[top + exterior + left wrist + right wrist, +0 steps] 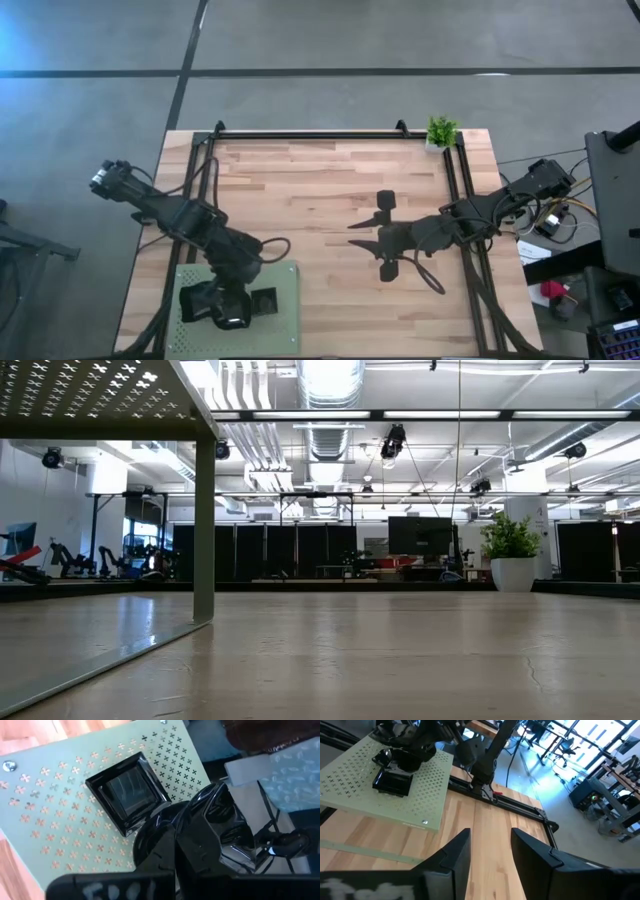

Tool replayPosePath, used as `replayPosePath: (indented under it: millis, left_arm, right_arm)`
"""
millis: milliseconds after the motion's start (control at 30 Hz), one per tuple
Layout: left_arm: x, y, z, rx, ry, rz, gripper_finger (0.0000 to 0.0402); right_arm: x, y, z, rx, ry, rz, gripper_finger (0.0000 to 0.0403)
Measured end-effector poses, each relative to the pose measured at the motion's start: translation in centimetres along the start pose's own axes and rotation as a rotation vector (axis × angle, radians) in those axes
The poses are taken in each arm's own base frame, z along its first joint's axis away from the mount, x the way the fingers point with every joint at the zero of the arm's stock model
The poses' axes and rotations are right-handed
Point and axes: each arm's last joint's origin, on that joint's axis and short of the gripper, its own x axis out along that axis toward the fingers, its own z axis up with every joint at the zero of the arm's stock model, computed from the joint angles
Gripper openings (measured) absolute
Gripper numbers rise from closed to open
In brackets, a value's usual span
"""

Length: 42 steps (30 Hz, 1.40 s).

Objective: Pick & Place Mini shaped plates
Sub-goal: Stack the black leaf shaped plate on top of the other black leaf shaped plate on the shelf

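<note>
A square black mini plate [131, 791] lies flat on the light green perforated mat [60, 820] at the table's near left; it also shows in the high view [265, 300] and the right wrist view [392, 782]. My left gripper [225, 312] hangs over the mat's near part, next to that plate, shut on a second glossy black mini plate [220, 815]. My right gripper [385, 240] is open and empty above the bare wood right of the table's middle; its fingers [455, 852] show apart in the right wrist view. The other plates are out of view. My left gripper has the glossy black plate between its two fingers [160, 855], which meet in front of it. The plate's curved rim [210, 800] shows on either side of them. The fingers come from above, pointing down. They hide the place of contact, so I cannot tell which part they have.
The mat is a raised panel on a leg [205, 520]. A small green potted plant [441, 132] stands at the far right corner. Black frame rails [455, 200] run along the table's far and right sides. Bare wood [310, 200] lies between the arms.
</note>
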Motion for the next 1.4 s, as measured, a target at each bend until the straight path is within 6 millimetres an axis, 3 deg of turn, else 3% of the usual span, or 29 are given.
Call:
replayPosePath:
  millis: [900, 1400]
  left_arm:
    - [0.1, 0.0, 0.1, -0.01, -0.01, 0.002, 0.0]
    - [1.6, 0.8, -0.5, -0.087, 0.015, 0.003, 0.0001]
  right_arm:
    - [0.0, 0.0, 0.0, -0.004, 0.0, 0.0, 0.0133]
    - [0.0, 0.0, 0.0, -0.009, -0.003, -0.001, 0.0141]
